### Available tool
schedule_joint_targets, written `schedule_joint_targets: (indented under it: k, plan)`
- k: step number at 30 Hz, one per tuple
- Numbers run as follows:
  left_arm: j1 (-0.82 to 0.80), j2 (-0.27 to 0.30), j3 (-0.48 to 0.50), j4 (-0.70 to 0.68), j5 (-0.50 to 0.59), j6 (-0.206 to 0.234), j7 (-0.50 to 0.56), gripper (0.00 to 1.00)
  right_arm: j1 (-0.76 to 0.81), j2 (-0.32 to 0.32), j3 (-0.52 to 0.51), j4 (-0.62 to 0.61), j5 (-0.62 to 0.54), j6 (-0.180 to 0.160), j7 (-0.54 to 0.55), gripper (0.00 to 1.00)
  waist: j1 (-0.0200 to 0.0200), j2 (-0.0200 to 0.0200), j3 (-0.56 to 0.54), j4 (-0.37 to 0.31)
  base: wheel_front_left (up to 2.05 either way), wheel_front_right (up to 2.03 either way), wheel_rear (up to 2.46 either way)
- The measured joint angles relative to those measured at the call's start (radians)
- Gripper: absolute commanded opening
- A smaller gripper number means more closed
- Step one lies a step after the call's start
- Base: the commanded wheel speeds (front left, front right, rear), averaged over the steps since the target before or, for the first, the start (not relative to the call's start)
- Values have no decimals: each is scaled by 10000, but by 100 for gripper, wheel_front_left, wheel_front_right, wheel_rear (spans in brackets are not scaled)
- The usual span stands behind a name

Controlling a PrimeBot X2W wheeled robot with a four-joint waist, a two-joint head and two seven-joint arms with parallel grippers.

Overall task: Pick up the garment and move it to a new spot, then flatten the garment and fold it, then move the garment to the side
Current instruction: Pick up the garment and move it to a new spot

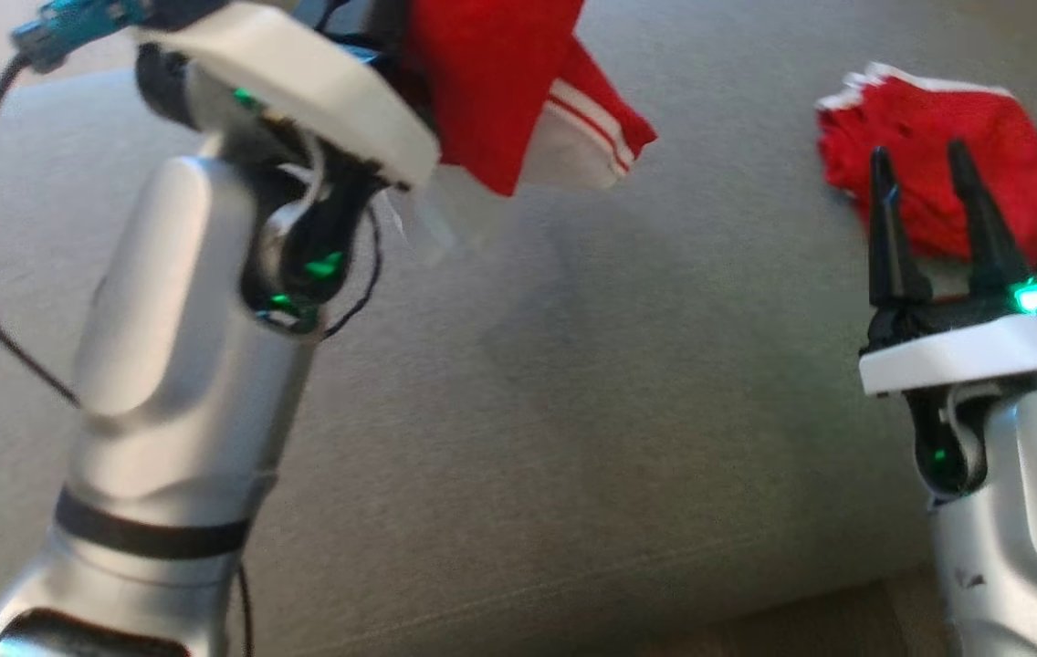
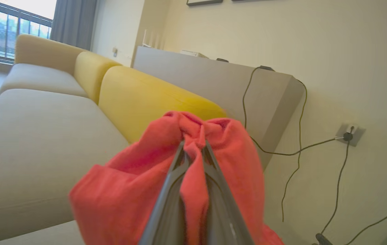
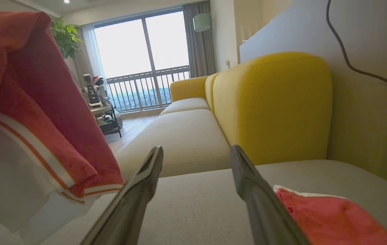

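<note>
Garment [image 2: 128, 190] is up in the air, folks, with the left tool [image 2: 193, 148] clenched tight on it. In the left wrist view the two dark fingers [image 2: 166, 204] are pinched together, and a ridge of red cloth is squeezed between them and bunched over the tips. In the head view the red fabric [image 1: 500, 91] hangs from that raised arm, clear of the grey sofa seat [image 1: 573, 411]. Its white band [image 1: 573, 146] with thin red stripes dangles at the lower edge.

Over to the right tool [image 1: 920, 160]: jaws spread wide, nothing between them, fingers pointing up the head view. It sits low over the seat, just beside a second red cloth [image 1: 920, 109] that lies crumpled on the cushion with a white edge showing. Whether a finger touches that cloth, I cannot tell. In the right wrist view the cloth [image 3: 329, 217] lies to the right of the fingers, and the hanging garment [image 3: 43, 112] is at the left.

Further out, a yellow back cushion [image 3: 275, 105] stands behind the seat. A dark cable [image 2: 248, 112] runs down the wall to a socket [image 2: 348, 134].
</note>
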Motion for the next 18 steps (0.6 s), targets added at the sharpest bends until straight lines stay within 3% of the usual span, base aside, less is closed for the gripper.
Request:
schedule_joint_targets:
  k: [11,14,18]
  plan:
    - [-189,-282,-1469,2876,765,677,-2038,0,-353,-4,328,-217,548,0,-25,100,2,0,613,-1620,0,0,0]
    - [-103,-276,-2163,3866,765,445,-2236,100,-348,-4,439,-217,560,0,-25,100,2,0,769,-1860,0,0,0]
    - [318,-305,-3139,4485,802,-79,-2798,100,-327,-4,518,-219,541,0,-25,100,2,0,821,-1844,0,0,0]
